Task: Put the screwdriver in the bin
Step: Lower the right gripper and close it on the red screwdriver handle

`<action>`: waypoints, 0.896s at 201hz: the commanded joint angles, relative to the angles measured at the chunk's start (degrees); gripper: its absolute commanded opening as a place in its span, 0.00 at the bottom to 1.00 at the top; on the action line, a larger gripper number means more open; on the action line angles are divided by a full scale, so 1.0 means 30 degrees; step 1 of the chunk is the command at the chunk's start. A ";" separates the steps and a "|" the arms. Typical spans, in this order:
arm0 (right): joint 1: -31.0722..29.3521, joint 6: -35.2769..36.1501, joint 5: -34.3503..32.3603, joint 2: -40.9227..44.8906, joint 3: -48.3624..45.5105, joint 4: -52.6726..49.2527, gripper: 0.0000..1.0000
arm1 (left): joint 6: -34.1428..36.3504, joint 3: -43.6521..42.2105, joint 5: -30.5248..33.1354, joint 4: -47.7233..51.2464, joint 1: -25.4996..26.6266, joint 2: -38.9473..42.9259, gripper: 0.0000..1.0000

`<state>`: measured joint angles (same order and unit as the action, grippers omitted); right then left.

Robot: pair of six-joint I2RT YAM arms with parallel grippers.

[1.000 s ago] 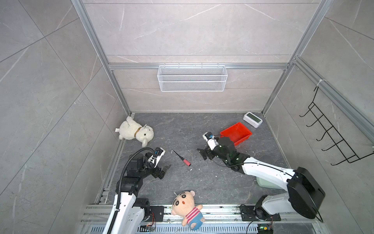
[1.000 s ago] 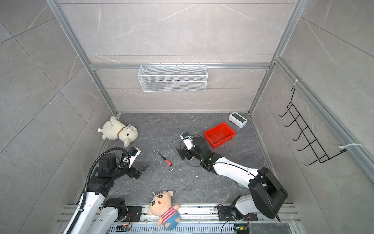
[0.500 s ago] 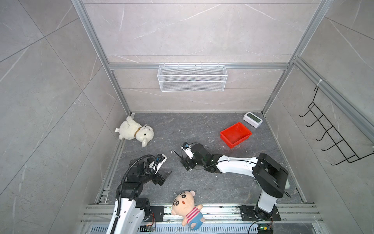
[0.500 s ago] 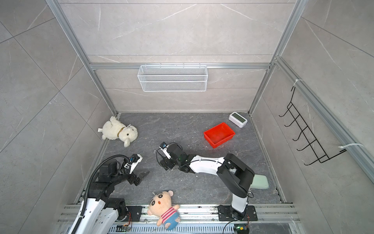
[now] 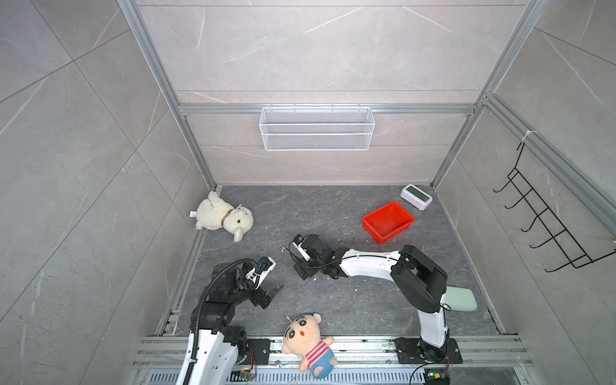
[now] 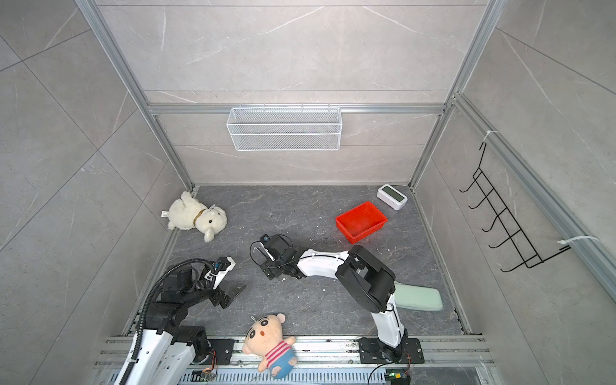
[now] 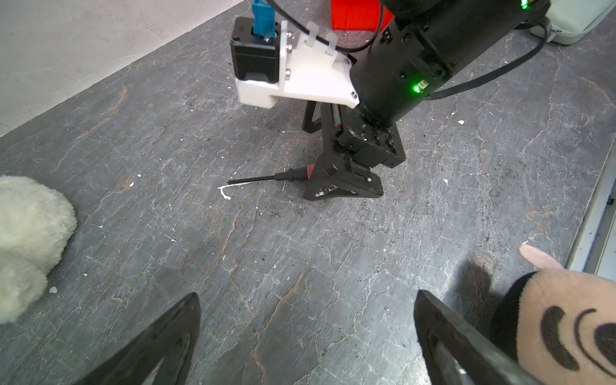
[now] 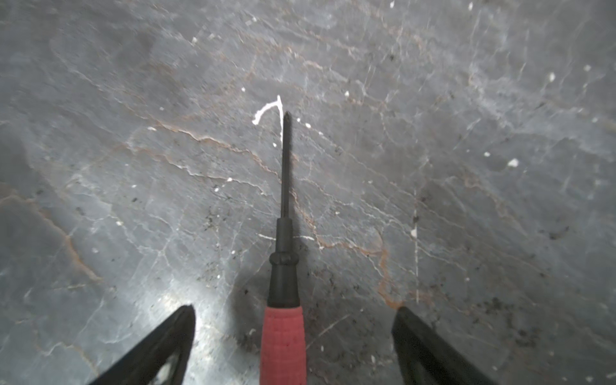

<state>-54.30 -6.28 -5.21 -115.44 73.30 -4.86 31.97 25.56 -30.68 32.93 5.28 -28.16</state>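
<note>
Between the spread jaws of your right gripper (image 8: 293, 311) lies the screwdriver (image 8: 283, 343), ungrasped; clamp its handle, then carry to the bin (image 5: 396, 234).

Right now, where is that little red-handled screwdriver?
In the right wrist view the screwdriver lies flat on the grey floor, between the open jaws of the right gripper; the bin stands apart, farther back and right.

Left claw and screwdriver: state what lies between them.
Only bare grey floor with white flecks lies between the left claw and the screwdriver; the left wrist view shows it.
</note>
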 commanded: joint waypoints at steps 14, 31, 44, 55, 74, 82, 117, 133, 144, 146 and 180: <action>-0.0049 -0.0368 -0.0170 -0.1313 0.1872 -0.2253 0.86 | 0.0437 -0.0015 -0.0702 0.0157 0.0028 0.0188 1.00; -0.0034 -0.0367 -0.0130 -0.1914 0.2765 -0.3154 0.78 | 0.0447 0.0023 -0.0695 0.0194 0.0028 0.0246 1.00; -0.0034 -0.0338 -0.0152 -0.2244 0.3255 -0.3681 0.71 | 0.0440 0.0010 -0.0678 0.0223 0.0043 0.0314 1.00; -0.0034 -0.0290 -0.0246 -0.2455 0.3549 -0.4083 0.66 | 0.0435 0.0026 -0.0645 0.0219 0.0030 0.0335 1.00; -0.0038 -0.0192 -0.0470 -0.2753 0.3900 -0.4633 0.60 | 0.0363 0.0005 -0.0677 0.0245 0.0028 0.0423 1.00; -0.0034 -0.0165 -0.0560 -0.2818 0.4013 -0.4864 0.59 | 0.0378 -0.0010 -0.0675 0.0223 0.0029 0.0423 1.00; -0.0034 -0.0103 -0.0731 -0.2925 0.4013 -0.5317 0.49 | 0.0432 -0.0054 -0.0702 0.0116 0.0028 0.0423 1.00; -0.0057 -0.0119 -0.0747 -0.2844 0.3951 -0.5294 0.41 | 0.0474 -0.0054 -0.0754 0.0070 0.0030 0.0368 1.00; -0.0035 -0.0111 -0.0781 -0.2774 0.3894 -0.5295 0.34 | 0.0496 0.0001 -0.0762 0.0095 0.0028 0.0364 1.00; -0.0041 -0.0127 -0.0804 -0.2757 0.3875 -0.5293 0.33 | 0.0482 0.0004 -0.0761 0.0097 0.0028 0.0364 1.00; -0.0049 -0.0189 -0.1063 -0.2154 0.3401 -0.5165 0.09 | 0.0458 -0.0193 -0.0928 -0.0142 0.0042 0.0511 1.00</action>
<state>-54.37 -7.01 -6.61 -122.48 84.36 -17.39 32.03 25.56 -31.68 33.21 5.28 -27.27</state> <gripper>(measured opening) 0.198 0.999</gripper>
